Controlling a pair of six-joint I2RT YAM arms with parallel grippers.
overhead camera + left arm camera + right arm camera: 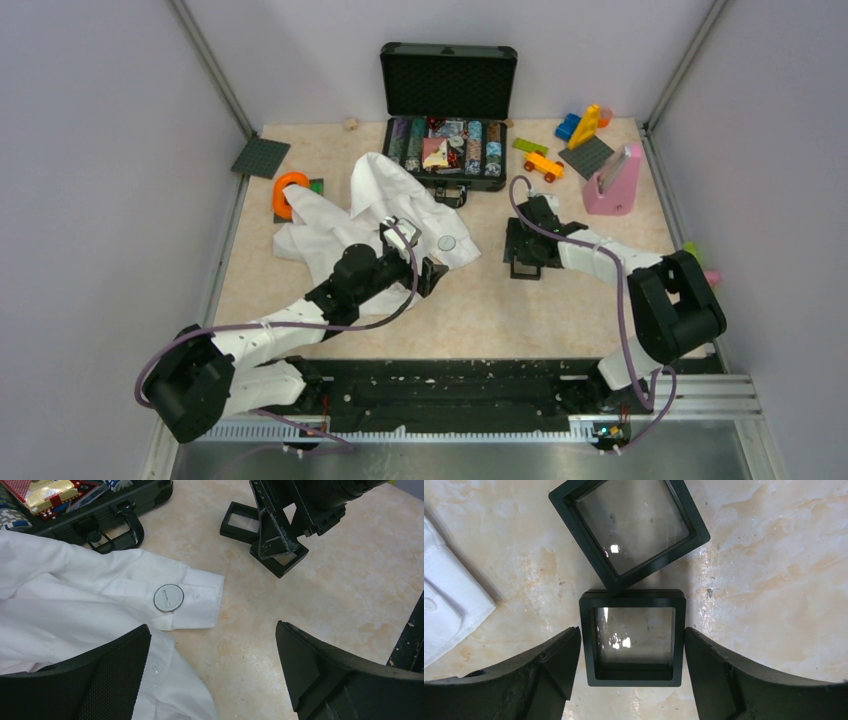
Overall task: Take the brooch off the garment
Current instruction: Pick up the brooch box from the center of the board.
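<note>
The fingers [110, 675] of your left gripper [212, 630] stand wide apart and hold nothing. They hang over the white shirt [75, 595], near its cuff [202, 605]. The brooch [168, 597], a small round pale disc with a thin dark rim, sits on this cuff. Your right gripper [631, 630] is also open, with one finger at each side of a black square frame [631, 676] on the table [325, 595]. Whether they touch it is not clear. A second frame [588, 537] leans against the first.

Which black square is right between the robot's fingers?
The straight frame, which sits squarely between the fingers of the right gripper. The tilted frame lies farther out, past the fingertips.
</note>
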